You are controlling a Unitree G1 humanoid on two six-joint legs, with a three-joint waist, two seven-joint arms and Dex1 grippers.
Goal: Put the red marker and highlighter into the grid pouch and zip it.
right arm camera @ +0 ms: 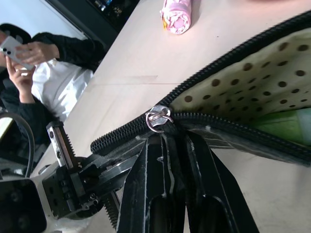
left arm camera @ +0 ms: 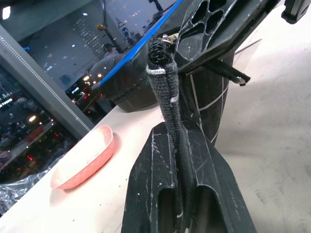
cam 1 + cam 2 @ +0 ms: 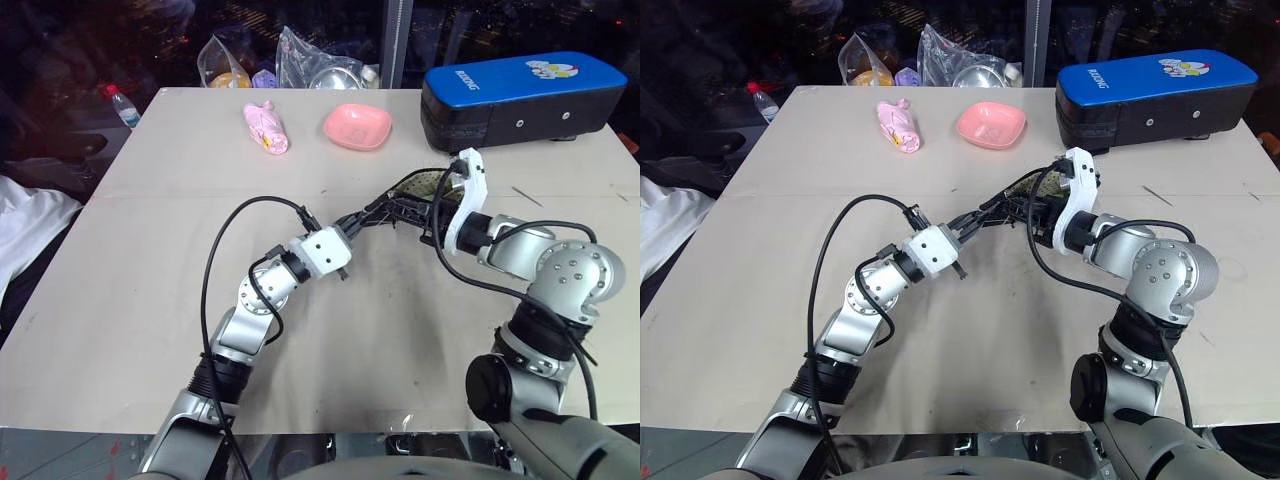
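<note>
The grid pouch (image 3: 408, 192) hangs above the middle of the table, stretched between my two grippers. My left gripper (image 2: 179, 131) is shut on the pouch's closed end, gripping the zipper edge (image 2: 165, 92). My right gripper (image 1: 172, 136) is shut at the metal zipper pull (image 1: 159, 118); it also shows as a black finger (image 2: 218, 24) in the left wrist view. Beyond the pull the pouch gapes open, showing its dotted lining (image 1: 252, 82). The light-green highlighter (image 1: 286, 126) lies inside. The red marker is hidden.
A big blue-and-black case (image 3: 520, 95) stands at the table's far right, just behind the pouch. A pink bowl (image 3: 357, 127) and a pink wrapped bundle (image 3: 266, 128) lie at the far middle, with plastic bags (image 3: 300, 55) behind. A person (image 1: 29, 53) with a phone sits left of the table.
</note>
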